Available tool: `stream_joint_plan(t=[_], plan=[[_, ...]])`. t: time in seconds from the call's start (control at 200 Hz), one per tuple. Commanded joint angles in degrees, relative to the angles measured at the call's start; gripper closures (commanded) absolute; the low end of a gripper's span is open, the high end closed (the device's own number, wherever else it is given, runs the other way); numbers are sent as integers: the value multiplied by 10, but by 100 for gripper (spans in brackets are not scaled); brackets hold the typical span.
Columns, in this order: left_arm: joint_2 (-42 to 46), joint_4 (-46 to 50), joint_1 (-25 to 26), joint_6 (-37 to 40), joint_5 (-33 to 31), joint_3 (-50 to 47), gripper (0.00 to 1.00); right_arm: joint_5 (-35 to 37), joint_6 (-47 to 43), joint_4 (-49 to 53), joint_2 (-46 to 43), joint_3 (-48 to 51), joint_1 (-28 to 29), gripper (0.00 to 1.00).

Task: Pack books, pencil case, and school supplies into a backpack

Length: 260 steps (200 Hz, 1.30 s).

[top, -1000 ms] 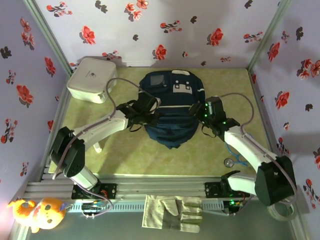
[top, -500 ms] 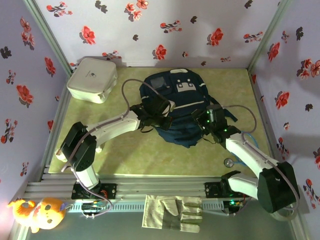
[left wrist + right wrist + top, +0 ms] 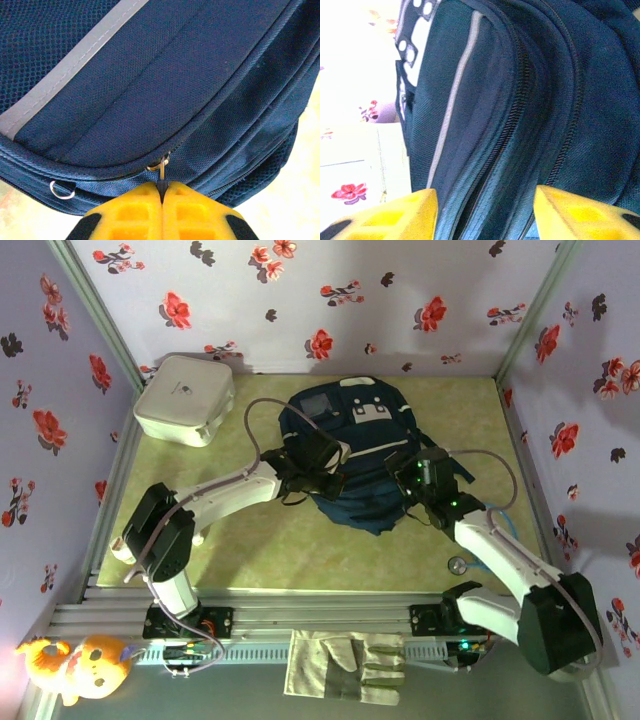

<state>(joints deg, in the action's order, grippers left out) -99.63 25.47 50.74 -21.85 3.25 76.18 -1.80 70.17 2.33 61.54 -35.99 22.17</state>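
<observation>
From above, the backpack (image 3: 350, 430) lies flat on the far middle of the tabletop (image 3: 250, 550), with the left gripper (image 3: 320, 472) at its near-left edge and the right gripper (image 3: 410, 478) at its near-right side. On the left wrist view, the left gripper (image 3: 161, 192) is clamped tight on the zipper pull (image 3: 162, 169); I'd drag along the curved seam, not upward. On the right wrist view, the right gripper (image 3: 482, 196) stands about half open astride the zipper tracks (image 3: 512, 115), clamping nothing I can confirm; I'd pinch fabric there to brace the backpack.
</observation>
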Motion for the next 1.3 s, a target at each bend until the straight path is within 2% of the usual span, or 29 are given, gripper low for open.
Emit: stream_joint_plan(t=[0.0,0.235,0.43,0.495,0.655,0.785,1.005,1.295], plan=[[-8,-15,3,17,3,26,100,25,6,-14,-18,3,4,43],[-6,-10,2,18,1,26,100,-13,10,-36,23,-18,4,45],[-4,-8,3,27,1,25,100,-27,14,-57,79,-38,4,52],[1,-11,3,37,1,19,100,-27,7,-62,100,-49,4,57],[21,0,2,77,-25,2,100,-3,-36,-32,144,-86,3,80],[51,18,-4,114,-63,-27,100,25,-50,-21,145,-84,1,89],[76,19,-48,118,-83,-59,100,39,-67,-16,131,-77,-1,91],[8,0,-104,125,-84,17,100,-18,-59,-63,148,-72,9,91]])
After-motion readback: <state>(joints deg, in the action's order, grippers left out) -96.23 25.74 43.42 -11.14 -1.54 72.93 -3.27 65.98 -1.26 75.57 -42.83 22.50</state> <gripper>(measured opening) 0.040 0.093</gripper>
